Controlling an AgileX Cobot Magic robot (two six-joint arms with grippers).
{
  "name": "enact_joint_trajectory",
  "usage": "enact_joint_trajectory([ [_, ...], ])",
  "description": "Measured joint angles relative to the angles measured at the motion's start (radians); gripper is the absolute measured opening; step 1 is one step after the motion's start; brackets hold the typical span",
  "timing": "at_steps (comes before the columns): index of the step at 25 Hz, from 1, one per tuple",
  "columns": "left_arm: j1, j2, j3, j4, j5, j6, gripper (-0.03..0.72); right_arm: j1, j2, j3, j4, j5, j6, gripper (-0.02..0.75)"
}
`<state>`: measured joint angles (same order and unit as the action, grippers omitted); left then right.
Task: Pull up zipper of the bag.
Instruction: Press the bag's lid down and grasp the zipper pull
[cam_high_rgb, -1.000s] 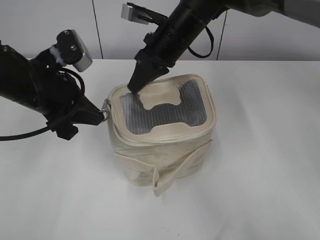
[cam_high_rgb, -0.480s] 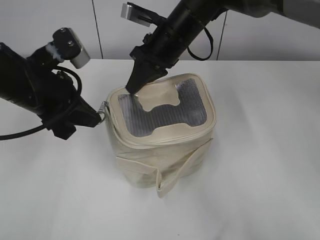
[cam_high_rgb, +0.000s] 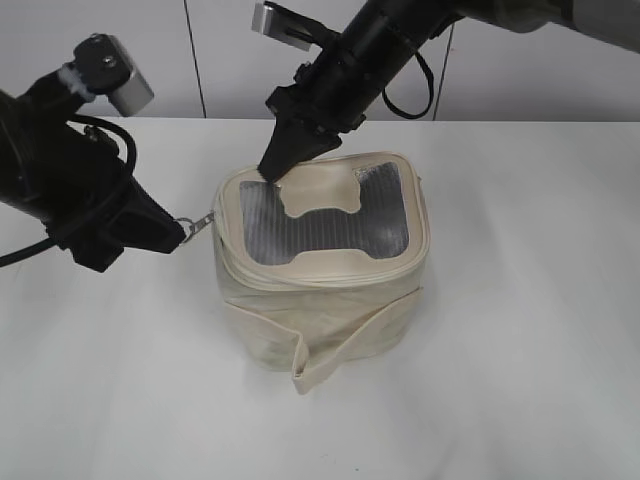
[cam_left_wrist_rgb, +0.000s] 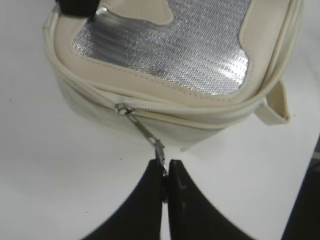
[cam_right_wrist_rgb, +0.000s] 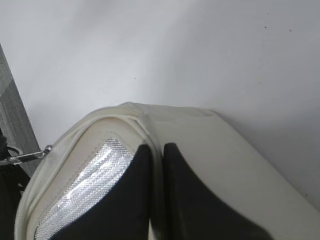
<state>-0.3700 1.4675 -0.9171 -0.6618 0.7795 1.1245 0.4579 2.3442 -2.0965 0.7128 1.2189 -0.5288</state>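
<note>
Exterior view: left pincer (cam_high_rgb: 172, 236) further left than half a second ago, pull (cam_high_rgb: 203, 222) drawn out taut from bag (cam_high_rgb: 320, 270) mid-worktop (cam_high_rgb: 520, 330); likely zipper (cam_high_rgb: 330, 275) travel under way. Bare worktop leftward for more.

Left wrist view: clamped on the pull's ring (cam_left_wrist_rgb: 161, 159), slider (cam_left_wrist_rgb: 121, 108) at the near rim corner.

Right wrist view: right pincer (cam_right_wrist_rgb: 156, 165) narrow, pinning the rim, apparently gripping it.

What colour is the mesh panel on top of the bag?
Silvery grey mesh panel, clearest in the left wrist view.
</note>
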Motion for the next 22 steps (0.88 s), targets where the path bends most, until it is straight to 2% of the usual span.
enact_joint_trajectory([
  [4, -0.026, 0.000, -0.001, -0.077, 0.064, -0.004, -0.008, -0.001, 0.000, 0.000, -0.002, 0.000, 0.003, 0.045],
  [7, -0.111, 0.000, -0.001, -0.089, 0.133, -0.006, -0.008, -0.008, 0.000, -0.002, -0.006, 0.000, 0.008, 0.045],
  [9, -0.166, 0.000, -0.001, -0.071, 0.115, -0.028, -0.008, -0.008, 0.000, -0.002, -0.005, 0.000, 0.010, 0.045],
  [14, -0.253, 0.015, -0.001, -0.066, 0.039, -0.057, -0.006, -0.008, 0.000, -0.002, -0.004, 0.000, 0.013, 0.045],
  [22, -0.361, 0.148, -0.037, -0.195, -0.098, -0.036, -0.006, -0.008, 0.000, -0.002, -0.005, 0.000, 0.015, 0.045],
])
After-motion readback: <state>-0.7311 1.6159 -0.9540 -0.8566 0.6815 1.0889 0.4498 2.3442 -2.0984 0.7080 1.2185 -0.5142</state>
